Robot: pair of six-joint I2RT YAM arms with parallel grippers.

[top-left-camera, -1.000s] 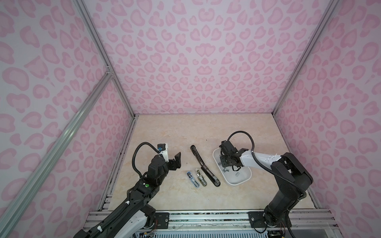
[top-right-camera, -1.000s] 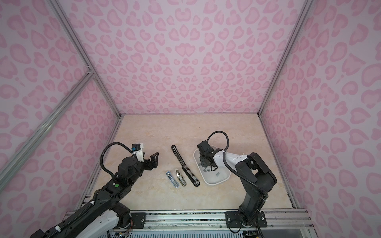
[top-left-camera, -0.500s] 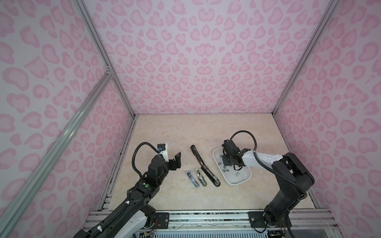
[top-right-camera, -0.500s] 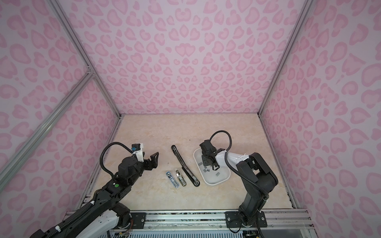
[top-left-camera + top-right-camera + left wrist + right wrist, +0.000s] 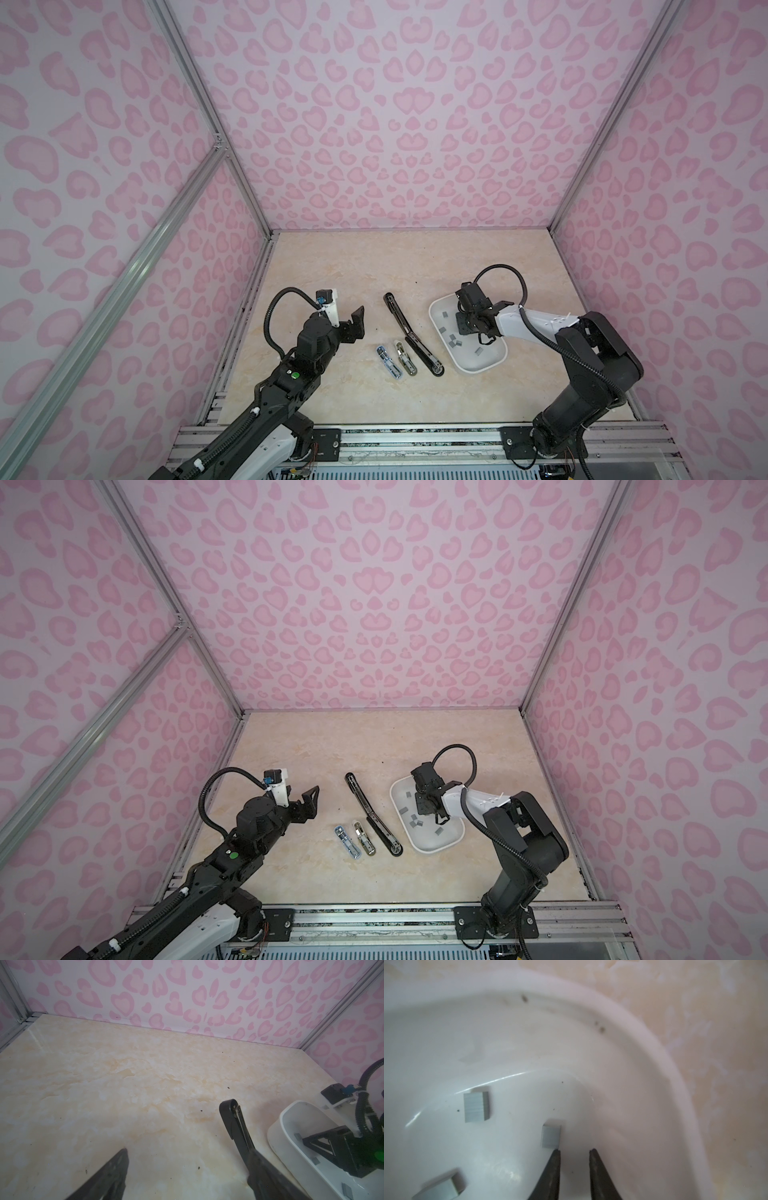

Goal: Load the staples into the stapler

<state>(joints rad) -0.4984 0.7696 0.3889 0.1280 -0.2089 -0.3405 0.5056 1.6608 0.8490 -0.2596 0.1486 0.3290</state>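
1. In both top views, the long black hinged stapler (image 5: 409, 333) lay opened out flat on the beige marbled tabletop (image 5: 353, 266) between the two arms. The staples (image 5: 455, 343), small flat grey metal blocks, sat scattered in the white oval plastic tray (image 5: 434, 309) just beside the stapler. None were in the stapler. The right gripper (image 5: 462, 330) was lowered into the tray. The left gripper (image 5: 353, 324) hovered on the stapler's other side, spread wide and empty.
2. In the left wrist view, the left gripper (image 5: 188, 1153) had its jaws far apart with only bare tabletop between them. The stapler's far end (image 5: 230, 1118) and the tray's rim (image 5: 276, 1132) showed nearby.
3. In the right wrist view, the right gripper (image 5: 574, 1153) had its tips narrowly parted with nothing in the gap. One staple block (image 5: 551, 1136) lay just past one tip, not between them.
4. The step in hand looked like picking a first staple block. The next move likely called for a slight sideways shift to straddle that block. A wider opening of the jaws, still down in the tray, would follow.
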